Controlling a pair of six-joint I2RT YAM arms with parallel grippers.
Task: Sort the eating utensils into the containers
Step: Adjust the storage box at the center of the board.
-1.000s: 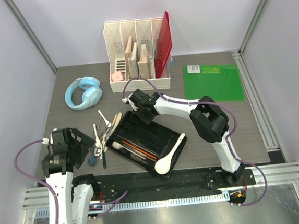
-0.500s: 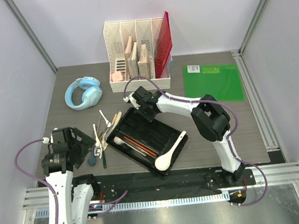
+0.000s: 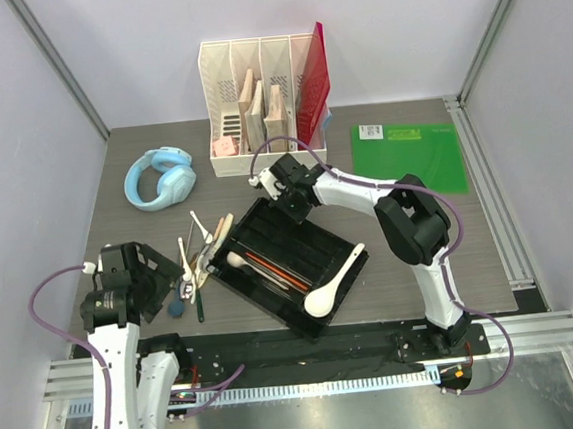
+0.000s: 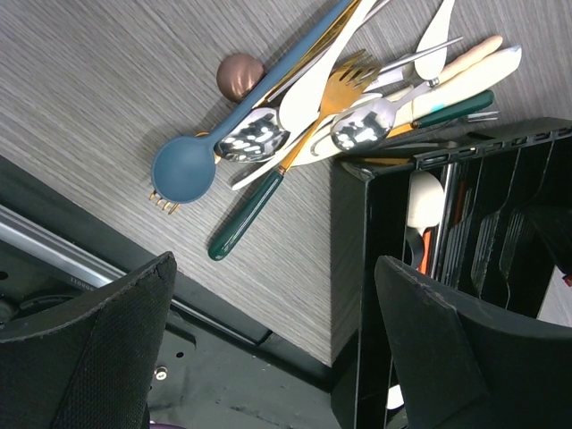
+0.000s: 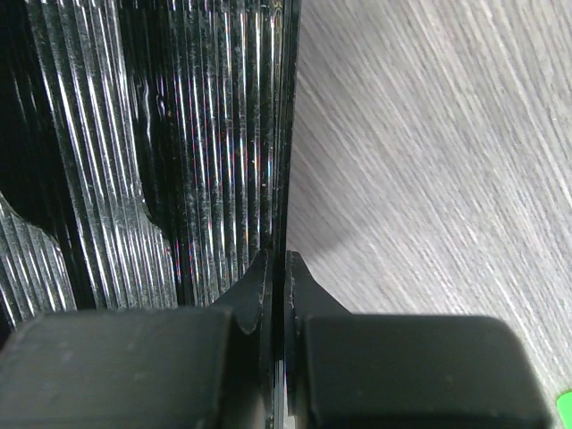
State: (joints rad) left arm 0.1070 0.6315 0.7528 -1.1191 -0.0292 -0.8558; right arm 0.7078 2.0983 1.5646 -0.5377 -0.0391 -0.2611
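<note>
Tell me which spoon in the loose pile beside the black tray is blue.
The blue spoon: its round bowl lies on the side away from the black tray. The other spoons there are shiny silver or white.

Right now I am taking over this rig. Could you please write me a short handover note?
Right tool: shut, pinching the far wall of the black tray.
Left tool: open and empty, above the loose pile of cutlery beside the tray's left end.
Done: a few pieces lie in the tray. The large white spoon rests across its right rim.
Left: sort the pile into the compartments and seat the white spoon properly.
</note>
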